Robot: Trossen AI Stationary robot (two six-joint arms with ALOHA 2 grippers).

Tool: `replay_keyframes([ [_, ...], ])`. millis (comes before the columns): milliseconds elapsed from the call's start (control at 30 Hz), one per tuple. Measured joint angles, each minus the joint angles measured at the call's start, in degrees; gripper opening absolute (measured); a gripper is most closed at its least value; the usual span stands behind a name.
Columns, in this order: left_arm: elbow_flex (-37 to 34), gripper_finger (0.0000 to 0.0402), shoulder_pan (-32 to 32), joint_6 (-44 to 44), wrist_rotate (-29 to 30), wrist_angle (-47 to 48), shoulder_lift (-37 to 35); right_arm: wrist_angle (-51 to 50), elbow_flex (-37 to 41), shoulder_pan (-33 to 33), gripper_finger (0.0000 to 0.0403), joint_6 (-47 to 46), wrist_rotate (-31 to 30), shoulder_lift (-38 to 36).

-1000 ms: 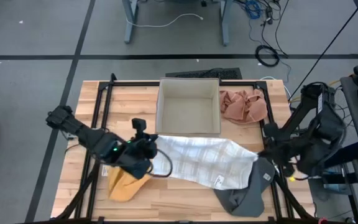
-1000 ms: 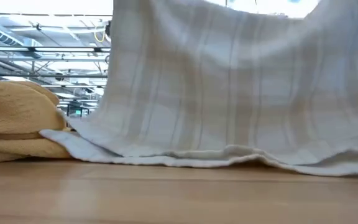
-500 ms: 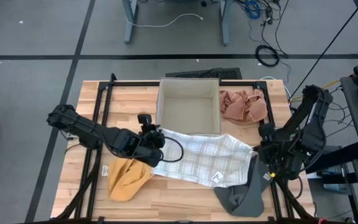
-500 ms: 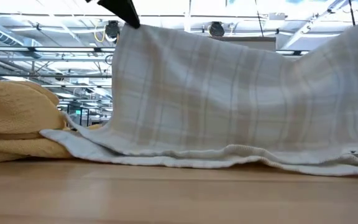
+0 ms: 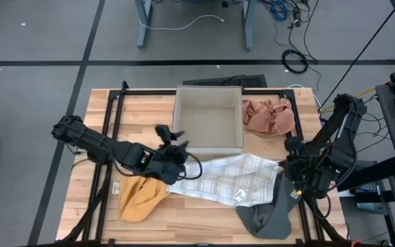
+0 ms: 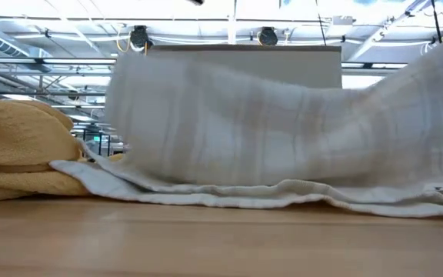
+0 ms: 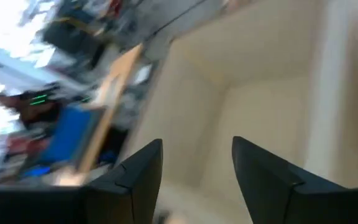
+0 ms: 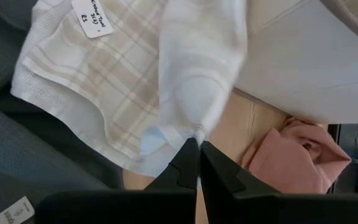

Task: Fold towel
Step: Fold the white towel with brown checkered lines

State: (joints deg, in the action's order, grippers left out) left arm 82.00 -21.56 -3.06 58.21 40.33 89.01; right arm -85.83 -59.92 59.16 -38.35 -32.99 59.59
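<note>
- The left hand (image 5: 177, 139) has just spread its fingers and let go of the plaid towel (image 5: 214, 177); a moment ago it was pinching the towel's near corner high above the tabletop (image 5: 149, 103).
- In the left wrist view the two dark fingers (image 7: 143, 169) stand apart with nothing between them, looking into the cardboard box (image 5: 208, 118).
- The released edge is dropping: in the low view the towel (image 6: 268, 154) blurs and sags, lower than it hung half a second ago.
- The right hand (image 8: 196, 149) remains pressed together on the towel's far corner, holding that end up off the tabletop.
- This looks like a fold being laid over, with one side freed and the other not yet let down; the fold is likely unfinished.
- The towel lies across the front middle of the tabletop, between the yellow cloth (image 5: 140, 197) and the grey cloth (image 5: 269, 216), just in front of the box.
- It is white with beige checks, rumpled, with a paper tag (image 5: 238, 196) showing near its right end.
</note>
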Motion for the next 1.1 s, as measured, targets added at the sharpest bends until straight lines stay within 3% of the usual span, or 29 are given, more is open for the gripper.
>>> replay_keyframes([
  [167,0.07,0.0199,0.88,-3.60,-27.61,-20.77,2.28,0.05,0.00,0.00,0.0000,0.00,0.00,-0.04],
  [267,0.07,0.0199,0.67,-7.24,-37.20,-29.62,6.91,0.19,0.00,0.00,0.0000,-0.02,-0.02,-0.04],
  [533,0.36,0.0199,2.48,-13.61,-46.19,-46.79,23.64,1.93,-0.02,0.01,0.0000,-0.01,-0.02,-0.09],
  [667,4.57,0.0199,3.82,-13.78,-48.98,-52.56,30.98,2.36,-0.02,0.02,0.0000,0.00,-0.02,-0.11],
  [933,19.72,0.0199,5.78,-13.74,-59.82,-52.32,45.84,3.37,-0.02,0.00,0.0000,0.00,-0.44,-0.11],
  [1100,29.15,0.0199,5.72,-13.73,-61.18,-49.37,53.02,3.72,-0.02,0.00,0.0000,0.00,-0.50,-0.11],
])
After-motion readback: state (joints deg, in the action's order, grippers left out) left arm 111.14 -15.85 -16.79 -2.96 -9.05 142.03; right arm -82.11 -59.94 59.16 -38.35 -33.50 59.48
